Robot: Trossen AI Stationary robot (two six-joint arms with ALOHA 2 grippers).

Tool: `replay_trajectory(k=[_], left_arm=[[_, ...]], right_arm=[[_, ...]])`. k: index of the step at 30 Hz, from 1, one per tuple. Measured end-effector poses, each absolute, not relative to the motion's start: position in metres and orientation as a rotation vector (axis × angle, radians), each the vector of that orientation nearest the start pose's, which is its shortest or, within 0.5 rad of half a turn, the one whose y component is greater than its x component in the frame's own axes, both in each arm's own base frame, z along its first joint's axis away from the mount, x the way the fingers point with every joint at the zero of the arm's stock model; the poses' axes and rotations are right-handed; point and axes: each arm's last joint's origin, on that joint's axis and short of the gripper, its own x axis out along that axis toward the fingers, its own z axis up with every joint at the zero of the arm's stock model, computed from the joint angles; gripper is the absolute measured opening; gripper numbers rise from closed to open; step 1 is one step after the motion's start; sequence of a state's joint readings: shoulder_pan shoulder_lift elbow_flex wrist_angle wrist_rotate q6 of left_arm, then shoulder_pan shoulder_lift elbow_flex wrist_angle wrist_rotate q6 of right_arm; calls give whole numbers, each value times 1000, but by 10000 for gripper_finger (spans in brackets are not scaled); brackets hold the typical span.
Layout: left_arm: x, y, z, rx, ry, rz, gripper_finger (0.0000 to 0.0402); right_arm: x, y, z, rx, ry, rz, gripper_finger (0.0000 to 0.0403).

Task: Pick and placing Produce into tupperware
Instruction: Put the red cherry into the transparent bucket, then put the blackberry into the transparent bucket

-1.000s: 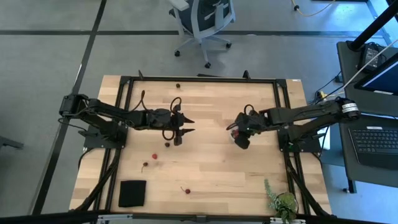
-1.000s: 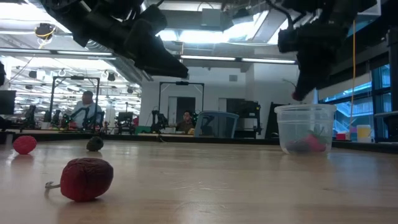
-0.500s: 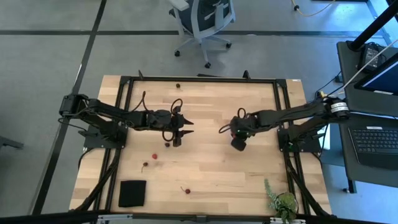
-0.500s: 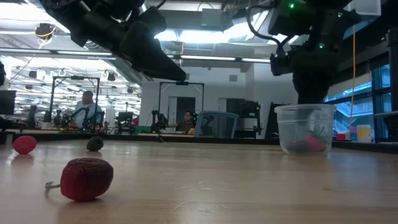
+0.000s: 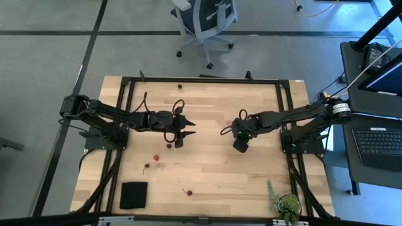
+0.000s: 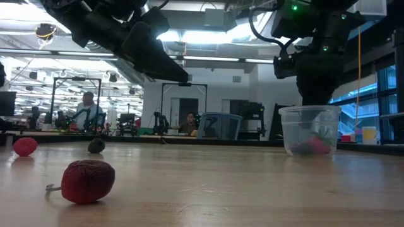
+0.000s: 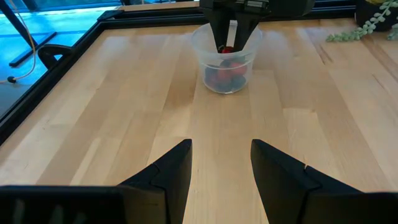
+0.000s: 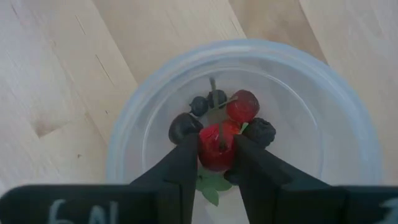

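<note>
Pale wooden planks of the bench [image 5: 220,169] carry the work, with an office chair on the grey floor beyond. Directly beneath the right claw [image 8: 216,163] sits the tupperware [image 8: 249,118], its open mouth facing straight up at the fingertips, so the drop is purely downward. That claw is letting go of a bright red fruit [image 8: 216,146] between narrowly parted fingers, poised over the fruits already in the tub [image 8: 239,115]. It is plainly the nearer arm. Off to the side, the left claw [image 7: 221,165] hovers spread and holding nothing, its fingers pointing toward the tub, with loose fruits [image 5: 156,157] on the bench behind and beside it.
</note>
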State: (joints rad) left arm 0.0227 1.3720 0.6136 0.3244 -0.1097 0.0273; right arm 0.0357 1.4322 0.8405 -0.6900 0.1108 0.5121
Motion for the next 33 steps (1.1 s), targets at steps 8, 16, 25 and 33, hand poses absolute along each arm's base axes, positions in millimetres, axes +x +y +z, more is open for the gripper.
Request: replay_trajectory(k=[8,16,25,33], left_arm=[[274,9,197,46,436,124,157],[274,9,197,47,436,124,157],[273,9,195,9,458,133,157],[265,9,181,3,618,136,157]], right_arm=[[248,6,186,328,1230,-375,177],[247,6,187,327,1224,-373,212],[235,6,215,349,1105,-345,214],[225,6,243,303,924,-350,214]])
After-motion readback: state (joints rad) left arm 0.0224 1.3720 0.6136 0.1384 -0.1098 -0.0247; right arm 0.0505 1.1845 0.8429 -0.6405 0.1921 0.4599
